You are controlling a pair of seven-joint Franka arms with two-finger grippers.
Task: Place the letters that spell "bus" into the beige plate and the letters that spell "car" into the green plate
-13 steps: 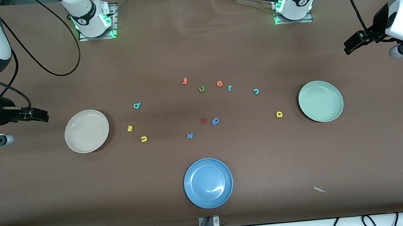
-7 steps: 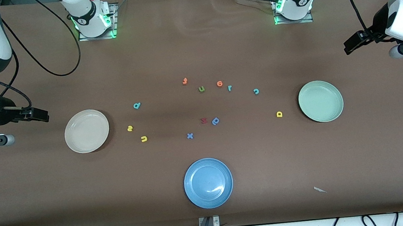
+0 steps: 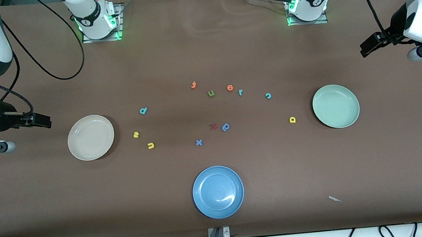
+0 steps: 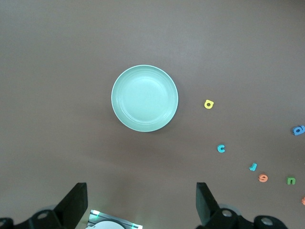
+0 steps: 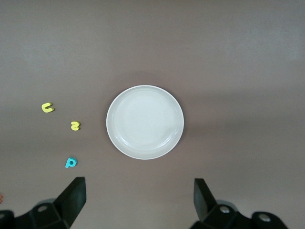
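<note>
Teal "b" [image 3: 143, 110], yellow "s" [image 3: 136, 134] and yellow "u" [image 3: 150, 145] lying loose on the brown tabletop [image 3: 204, 56], just beside the beige plate [image 3: 90, 137] toward the middle, none in it. Teal "c" [image 3: 268, 96], thin teal "r" [image 3: 241, 92] and yellow "a" [image 3: 292, 119] likewise on the tabletop, near the green plate [image 3: 335, 105], "a" closest to it, "r" well apart. Both plates bare inside. Among the scatter at mid-table: orange letters [image 3: 193, 85], green "u" [image 3: 211, 93], red letter [image 3: 214, 126], darker blue "p" [image 3: 226, 127], blue "x" [image 3: 198, 142]. Blue plate [image 3: 218, 192] nearest the front camera. Right end effector [image 5: 138, 200] raised over the beige plate's end, fingers apart, holding nothing. Left end effector [image 4: 140, 202] raised over the green plate's end, fingers apart, holding nothing.
</note>
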